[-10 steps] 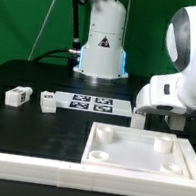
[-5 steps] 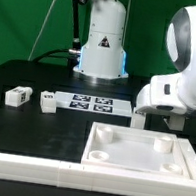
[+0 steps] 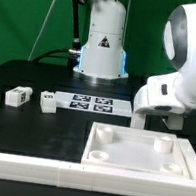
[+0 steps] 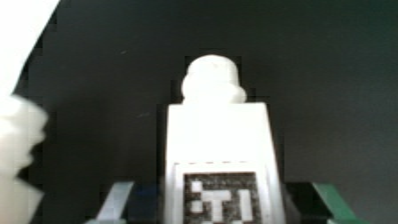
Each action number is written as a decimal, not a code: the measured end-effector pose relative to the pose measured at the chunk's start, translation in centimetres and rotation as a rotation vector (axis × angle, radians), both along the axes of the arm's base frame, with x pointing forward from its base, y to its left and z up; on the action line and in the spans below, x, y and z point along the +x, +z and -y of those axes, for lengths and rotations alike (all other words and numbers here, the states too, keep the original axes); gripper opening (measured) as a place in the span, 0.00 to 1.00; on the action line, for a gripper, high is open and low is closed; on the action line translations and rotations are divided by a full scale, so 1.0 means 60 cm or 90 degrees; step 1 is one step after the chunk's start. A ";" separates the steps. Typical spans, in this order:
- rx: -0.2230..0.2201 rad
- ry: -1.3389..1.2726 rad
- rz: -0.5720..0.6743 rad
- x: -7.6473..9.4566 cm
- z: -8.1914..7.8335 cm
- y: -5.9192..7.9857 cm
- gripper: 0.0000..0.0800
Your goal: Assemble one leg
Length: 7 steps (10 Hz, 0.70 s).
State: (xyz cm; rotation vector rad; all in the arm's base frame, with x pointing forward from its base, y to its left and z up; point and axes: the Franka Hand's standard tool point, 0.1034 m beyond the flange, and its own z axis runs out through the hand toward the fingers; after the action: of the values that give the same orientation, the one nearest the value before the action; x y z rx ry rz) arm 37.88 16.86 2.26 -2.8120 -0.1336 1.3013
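Fingers (image 4: 125, 203) of the pincer (image 4: 222, 200) stand narrow in the wrist view, one close on each side of the leg (image 4: 221, 140), a small white plastic block with a rounded peg at its far end and a black-and-white square tag on the face toward the camera. The fingers press on it. The black tabletop (image 4: 107, 80) lies under the leg.

In the exterior view the bulky white robot arm (image 3: 183, 68) hangs low at the exterior view's right, just behind a large white square panel (image 3: 144, 153) with raised corner sockets. Here its body hides part of the leg. The thin flat white marker board (image 3: 93, 105) lies beside the arm. Two more small white tagged blocks (image 3: 17, 96) (image 3: 49, 101) rest near the board's other end.
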 end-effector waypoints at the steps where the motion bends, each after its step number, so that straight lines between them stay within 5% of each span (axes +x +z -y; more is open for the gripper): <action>1: 0.003 0.004 -0.005 0.008 0.005 0.028 0.36; 4: 0.013 -0.003 -0.004 0.037 0.027 0.076 0.36; 5: 0.014 -0.002 0.002 0.035 0.025 0.069 0.36; 7: 0.022 -0.017 0.158 0.059 0.022 0.062 0.36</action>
State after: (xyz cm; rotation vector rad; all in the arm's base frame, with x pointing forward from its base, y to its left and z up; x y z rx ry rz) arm 41.41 15.57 6.00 -2.9220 -0.1242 0.9314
